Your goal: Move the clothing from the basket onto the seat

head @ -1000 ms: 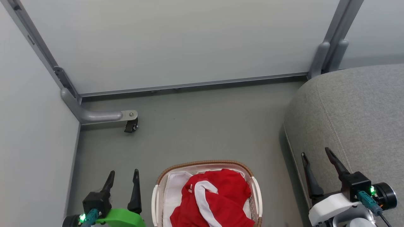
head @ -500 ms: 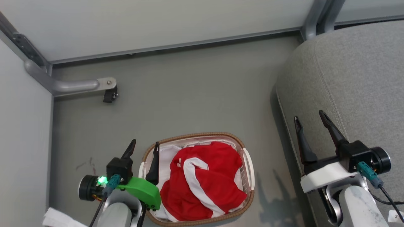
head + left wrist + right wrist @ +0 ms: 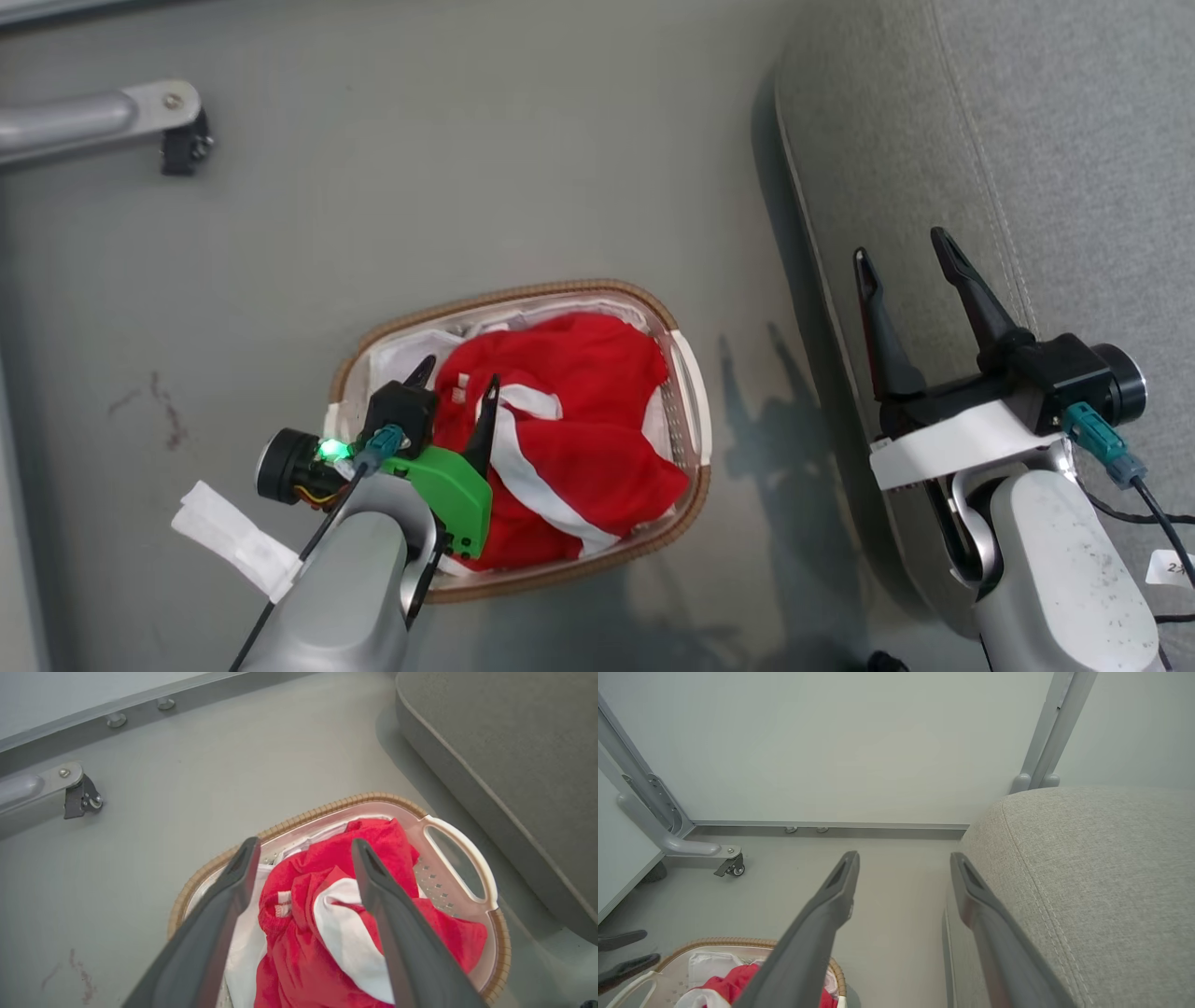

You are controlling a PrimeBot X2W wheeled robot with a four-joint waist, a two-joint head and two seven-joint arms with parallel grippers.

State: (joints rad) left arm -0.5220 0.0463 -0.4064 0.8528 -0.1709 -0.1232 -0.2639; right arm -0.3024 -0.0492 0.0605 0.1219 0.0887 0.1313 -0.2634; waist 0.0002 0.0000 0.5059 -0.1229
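Grey metal, a frame leg (image 3: 84,117) with a small black caster (image 3: 185,149) sits at the upper left of the head view, on the grey floor (image 3: 467,168). At the lower left, the left arm carries a strip of white tape (image 3: 233,546). The left hand (image 3: 460,370) hangs over the left part of the basket (image 3: 523,291), fingers spread wide and holding nothing. One finger lies over the white liner (image 3: 401,347), the other over the clothing (image 3: 588,420). Whether the tips touch the fabric I cannot tell. In the left wrist view the two fingers straddle a fold of red cloth and its white band. The clothing is a red heap with white trim, filling the middle and right of the basket, which stands on the floor at lower centre. Right of it, apart from the basket, rises the seat (image 3: 1046,121), taking the right side of the frame. The right hand (image 3: 898,242) hovers over the seat's left edge, fingers wide, empty.
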